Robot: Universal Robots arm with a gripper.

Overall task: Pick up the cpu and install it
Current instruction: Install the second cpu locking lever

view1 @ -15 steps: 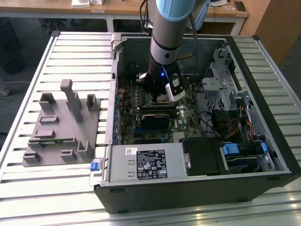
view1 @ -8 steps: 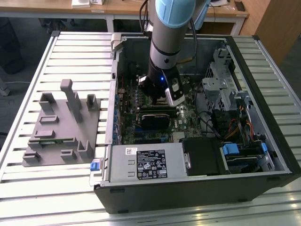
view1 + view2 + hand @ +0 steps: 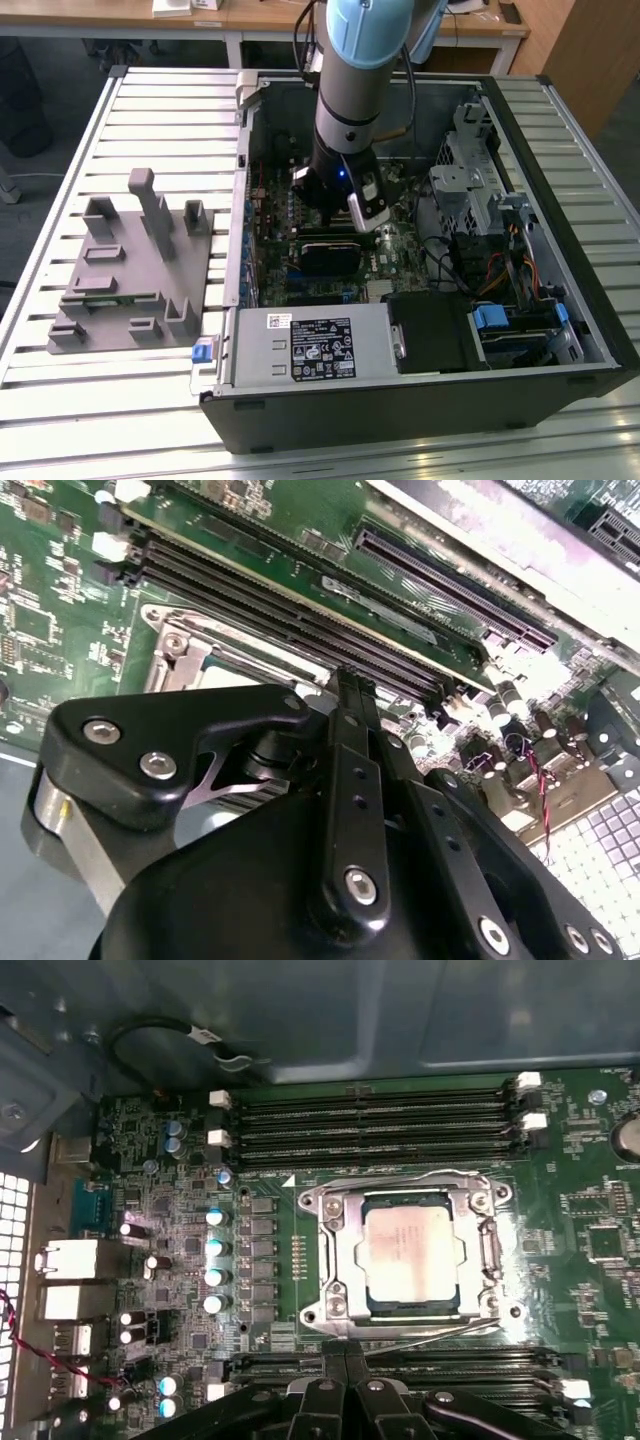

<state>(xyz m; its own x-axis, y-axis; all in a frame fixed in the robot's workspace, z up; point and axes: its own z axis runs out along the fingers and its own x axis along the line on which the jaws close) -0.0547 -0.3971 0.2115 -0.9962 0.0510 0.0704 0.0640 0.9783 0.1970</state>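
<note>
Down inside the open computer case, with the gripper hanging close above the motherboard. Carries nothing: presses both fingers together into one thin seam, with no part clamped between them, as in both wrist views.

Finds the cpu just beyond the fingertips, not in the grip but lying flat in the socket, silver top up and edges square to the metal frame around it. Judging by that level fit, looks seated, probably because such a chip drops in only one way round. Cannot tell whether the wire lever beside the frame is latched.

Crosses one bank of memory slots under the fingers; meets a second bank on the far side of the cpu. Leaves the grey parts holder well away from the gripper, outside the case on the slatted table.
</note>
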